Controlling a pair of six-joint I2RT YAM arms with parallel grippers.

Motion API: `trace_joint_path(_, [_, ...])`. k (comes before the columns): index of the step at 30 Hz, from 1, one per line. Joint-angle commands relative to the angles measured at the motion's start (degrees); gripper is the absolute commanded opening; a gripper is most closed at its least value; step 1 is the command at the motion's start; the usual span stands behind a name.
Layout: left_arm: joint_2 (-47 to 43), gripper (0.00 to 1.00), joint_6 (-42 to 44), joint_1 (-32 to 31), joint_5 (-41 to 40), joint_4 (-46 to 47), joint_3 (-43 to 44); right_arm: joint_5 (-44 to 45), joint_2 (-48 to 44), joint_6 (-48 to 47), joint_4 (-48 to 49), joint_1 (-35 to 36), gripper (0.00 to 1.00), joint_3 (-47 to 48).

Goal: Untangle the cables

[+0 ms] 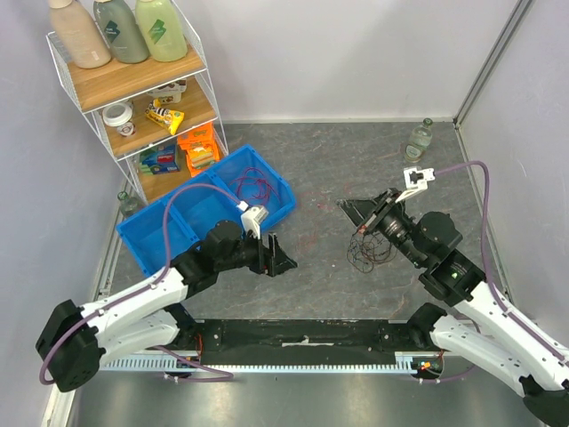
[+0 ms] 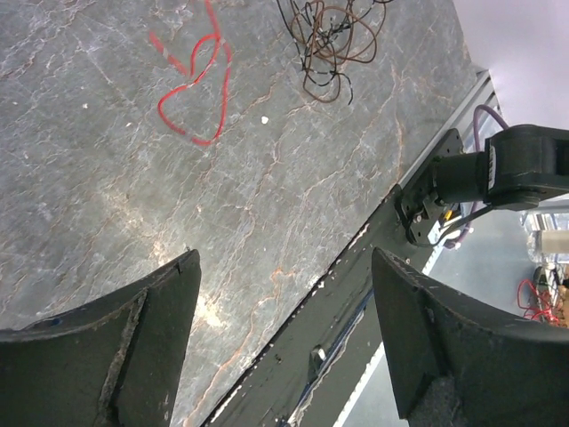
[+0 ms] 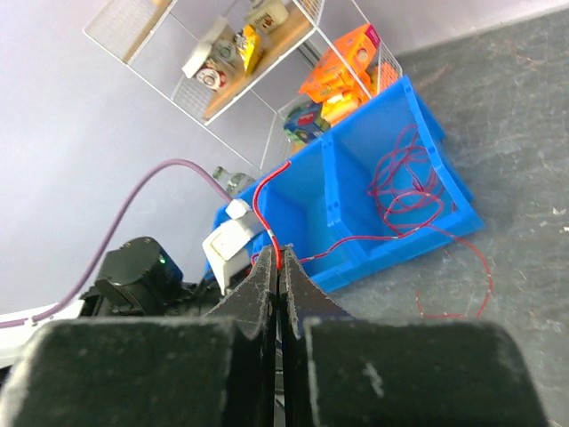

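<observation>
- Left arm point(image 1: 133, 307): stretching low from the lower left of the overhead view toward its centre, elbow bending at the far lower left.
- Left gripper point(image 1: 280, 255): pointing mostly sideways, its fingers point(image 2: 133, 342) standing wide apart and gripping nothing.
- Right arm point(image 1: 498, 316): coming in from the lower right, wrist angling up and left.
- Right gripper point(image 3: 277, 264): jaws pressing together, pinching a thin red cable point(image 3: 265, 209) at the tips.
</observation>
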Motion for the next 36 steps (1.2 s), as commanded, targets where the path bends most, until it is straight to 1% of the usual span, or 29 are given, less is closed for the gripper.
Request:
trace_joint_path(1, [1.3, 0.84, -3.5, -0.1, 0.8, 5.3, 1.2, 0.0, 1.0, 1.4, 4.8, 0.1, 0.0, 3.2])
trace_joint_path(4, [3.7, 0.84, -3.7, -0.1, -0.6, 5.8, 1.2, -0.7, 1.5, 1.8, 6.1, 0.1, 0.0, 3.6])
trace_joint_path(6, [5.8, 0.82, -4.7, -0.1, -0.5, 7.6, 1.0, -1.0, 1.7, 2.1, 6.8, 0.1, 0.0, 3.7])
trace_joint_path(9, [9.1, 0.79, -7.6, -0.1, 1.5, 13.2, 0.8, -1.4, 1.8, 1.8, 6.9, 0.1, 0.0, 4.0])
trace_joint_path(10, [10.2, 0.8, -8.9, -0.1, 2.0, 15.2, 0.5, -1.4, 1.8, 1.6, 6.9, 0.1, 0.0, 4.1])
trace_joint_path(13, [13.1, 0.87, -12.1, -0.1, 1.9, 19.6, 0.6, -1.4, 1.4, 1.4, 6.9, 0.0, 0.0, 4.0])
trace_joint_path(16, [16.6, 0.87, -13.9, -0.1, 1.9, 21.0, 2.0, -1.4, 1.1, 1.4, 6.8, 0.1, 0.0, 3.9])
trace_joint_path(20, [21.4, 0.82, -16.4, -0.1, 2.0, 21.6, 3.8, -1.6, 0.7, 1.5, 7.0, 0.1, 0.0, 3.9])
trace_joint_path(26, [24.7, 0.8, -18.8, -0.1, 0.3, 23.7, 4.0, -1.7, 0.1, 0.9, 7.0, 0.1, 0.0, 3.9])
trace_joint_path(32, [29.5, 0.65, -18.6, -0.1, 0.4, 27.2, 5.9, -2.1, -0.1, 1.2, 7.3, 0.1, 0.0, 3.9])
trace_joint_path(35, [32.8, 0.64, -19.1, -0.1, 2.3, 29.5, 7.6, -2.1, -0.1, 1.3, 7.3, 0.1, 0.0, 4.1])
trace_joint_path(36, [33.7, 0.66, -19.3, -0.1, 2.9, 29.9, 8.0, -2.1, -0.2, 1.1, 7.2, 0.0, 0.0, 4.2])
